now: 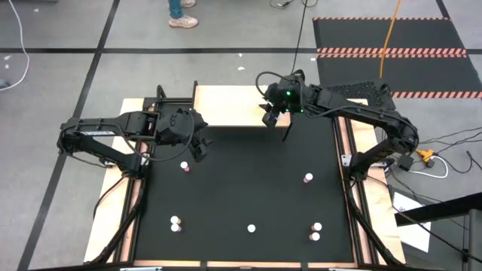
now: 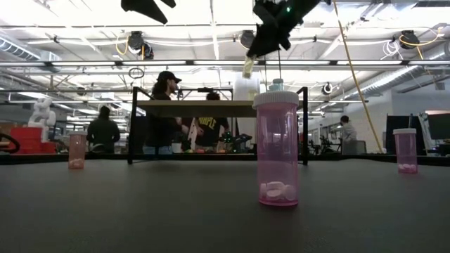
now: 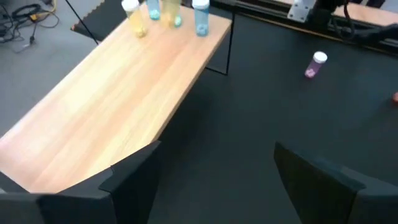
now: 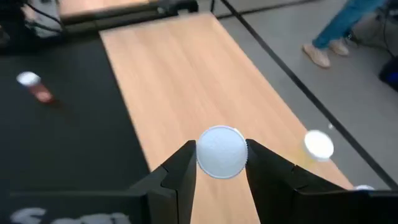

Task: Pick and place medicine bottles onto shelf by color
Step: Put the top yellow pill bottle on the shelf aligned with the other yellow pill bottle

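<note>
The black mat point(image 1: 248, 188) covers most of the table, and the shelf point(image 1: 226, 105), a light wooden board on thin black legs, stands along its far edge. No label or printing can be read on any bottle; the lettering on the shirt of a person point(image 2: 209, 130) in the room behind the table is too blurred to make out.

The right arm reaches in from the right side, elbow bent, with the right gripper point(image 4: 221, 163) hanging above the right end of the shelf. Its fingers are closed on the white cap of a held bottle point(image 4: 220, 151), whose body looks yellowish in the low view, well above the board. Just beside it on the board stands a yellow bottle point(image 4: 318, 145); the left wrist view shows yellow and blue bottles point(image 3: 200, 15) grouped at that same end.

The left arm stretches in from the left, folded low, and the left gripper point(image 3: 214, 177) hovers over the mat near the shelf's left end, its fingers spread wide and holding nothing.

Pink bottles stand scattered on the mat: one point(image 1: 184, 166) close to the left gripper, one point(image 1: 308, 178) right of centre, and several along the near edge. The nearest pink bottle point(image 2: 276, 147) shows white tablets at its bottom.
</note>
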